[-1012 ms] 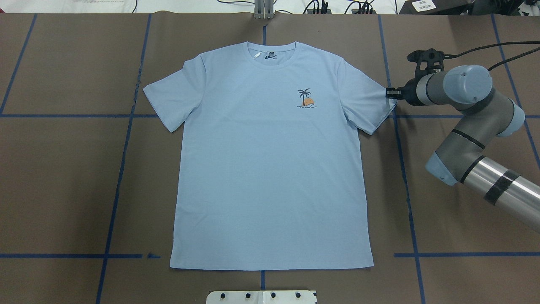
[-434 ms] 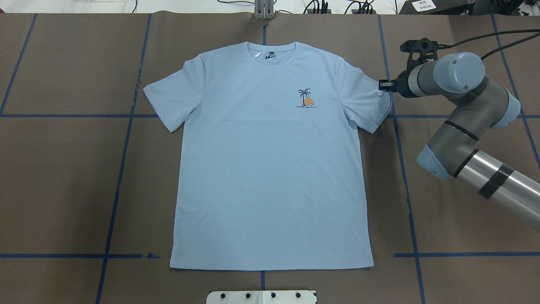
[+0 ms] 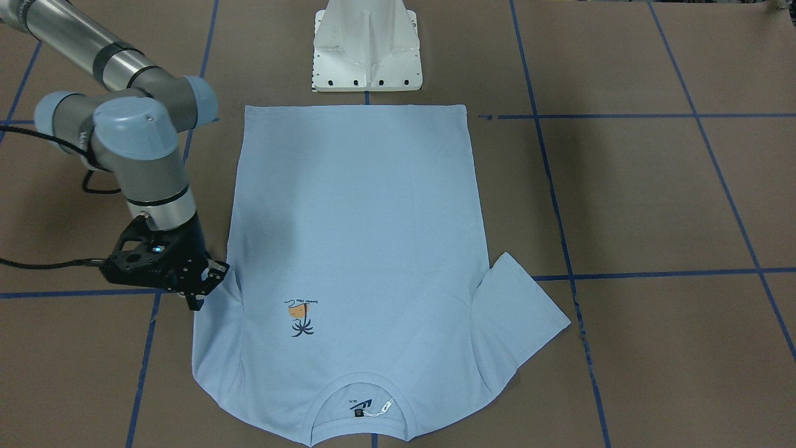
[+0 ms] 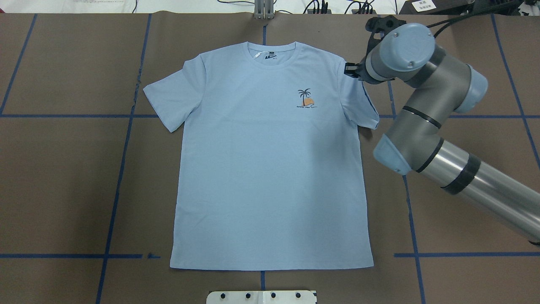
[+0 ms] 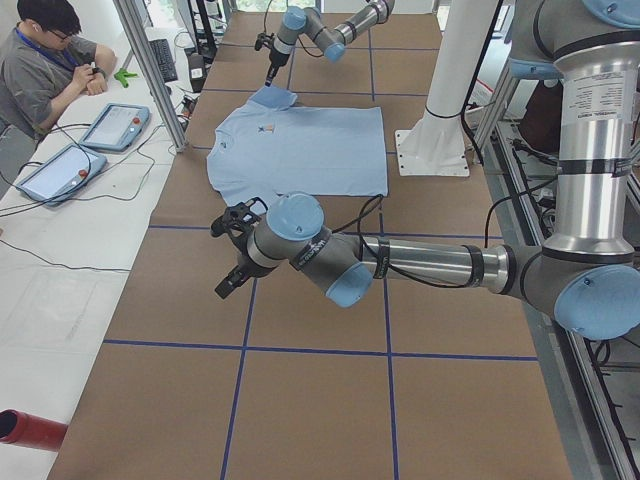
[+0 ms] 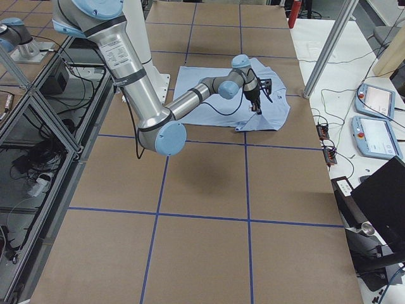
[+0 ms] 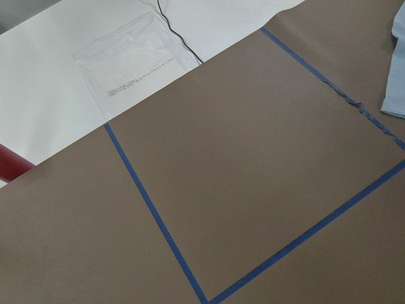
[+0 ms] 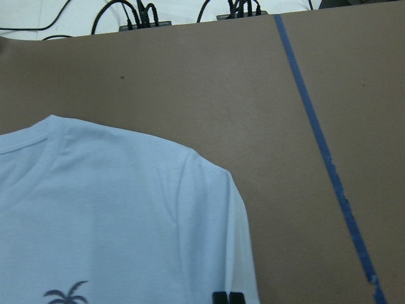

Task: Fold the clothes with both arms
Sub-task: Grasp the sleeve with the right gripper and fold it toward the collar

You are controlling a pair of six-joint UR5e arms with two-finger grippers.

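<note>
The light blue T-shirt (image 4: pixel 270 169) lies flat, front up, collar (image 4: pixel 272 55) at the far side, with the palm print (image 4: pixel 304 99) on its chest. My right gripper (image 4: pixel 349 69) is shut on the shirt's right sleeve near the shoulder, and that sleeve is drawn in toward the body. It shows in the front view (image 3: pixel 208 291) at the sleeve edge, and its black fingertips (image 8: pixel 228 297) pinch the cloth in the right wrist view. The other sleeve (image 4: pixel 168 101) lies spread out. My left gripper (image 5: pixel 228 282) hovers over bare table well away from the shirt; I cannot tell whether it is open or shut.
The white pedestal base (image 3: pixel 367 46) stands at the shirt's hem end. Blue tape lines (image 4: pixel 122 169) cross the brown table. An operator (image 5: pixel 50 60) with tablets (image 5: pixel 110 125) sits past the far table edge, where cables (image 4: pixel 320 6) lie.
My right gripper has moved left and toward the far edge with the sleeve in it. The sleeve is pulled in over the shirt's side. The rest of the shirt has not moved.
</note>
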